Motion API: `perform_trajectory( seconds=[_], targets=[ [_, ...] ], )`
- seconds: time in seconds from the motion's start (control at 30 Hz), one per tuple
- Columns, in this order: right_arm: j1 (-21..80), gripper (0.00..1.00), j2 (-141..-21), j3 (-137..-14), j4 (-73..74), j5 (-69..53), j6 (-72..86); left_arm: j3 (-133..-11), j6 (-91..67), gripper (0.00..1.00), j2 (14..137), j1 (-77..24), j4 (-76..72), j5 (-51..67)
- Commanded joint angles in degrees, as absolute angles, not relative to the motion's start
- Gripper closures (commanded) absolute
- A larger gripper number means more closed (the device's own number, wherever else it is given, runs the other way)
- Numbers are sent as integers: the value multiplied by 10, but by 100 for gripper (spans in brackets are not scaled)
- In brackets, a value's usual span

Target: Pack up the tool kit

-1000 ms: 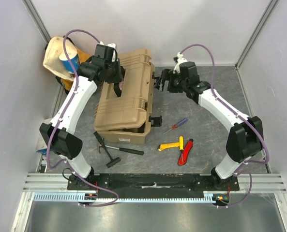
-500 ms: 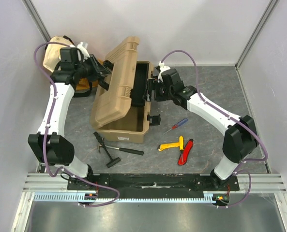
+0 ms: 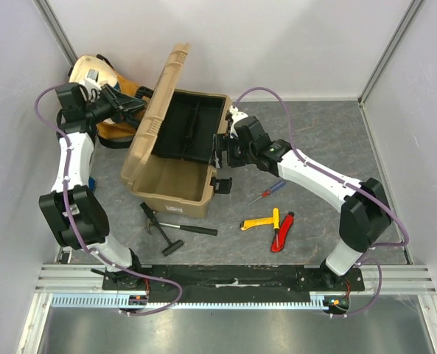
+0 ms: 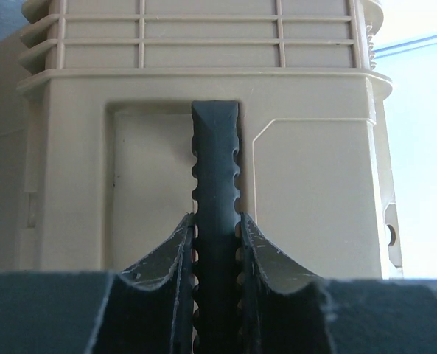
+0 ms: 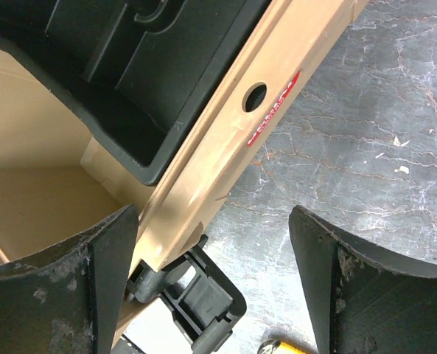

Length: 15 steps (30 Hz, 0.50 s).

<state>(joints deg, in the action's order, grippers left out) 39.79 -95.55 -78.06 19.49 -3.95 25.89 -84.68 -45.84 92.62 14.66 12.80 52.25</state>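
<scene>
The tan toolbox (image 3: 170, 177) sits left of centre on the grey tabletop (image 3: 329, 133). Its lid (image 3: 153, 118) is raised near upright along the left side, a black tray (image 3: 192, 129) is seated in the far half, and the near half is bare. My left gripper (image 4: 216, 221) is clamped on the lid's ribbed black handle (image 4: 216, 162); I judge the lid should follow its hinge arc, without dragging the body. My right gripper (image 5: 212, 214) gapes wide astride the right rim, holding nothing, above a dangling latch (image 5: 196, 295); whether it touches, I cannot tell. Hammer (image 3: 175, 227), screwdriver (image 3: 267, 192), yellow-handled tool (image 3: 261, 221) and red knife (image 3: 282, 232) lie outside, nearer me.
</scene>
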Motion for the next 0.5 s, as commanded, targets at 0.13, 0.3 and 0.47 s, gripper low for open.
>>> perform_trajectory(
  seconds=[0.13, 0.3, 0.47],
  targets=[
    [413, 14, -1001, -817, 257, 54, 270, -831, -506, 98, 981, 206, -90, 556],
    [403, 20, -1006, -817, 294, 163, 294, -820, -515, 98, 1014, 224, -119, 574],
    [353, 23, -982, -776, 304, 206, 321, -855, -533, 98, 1063, 223, -133, 610]
  ],
)
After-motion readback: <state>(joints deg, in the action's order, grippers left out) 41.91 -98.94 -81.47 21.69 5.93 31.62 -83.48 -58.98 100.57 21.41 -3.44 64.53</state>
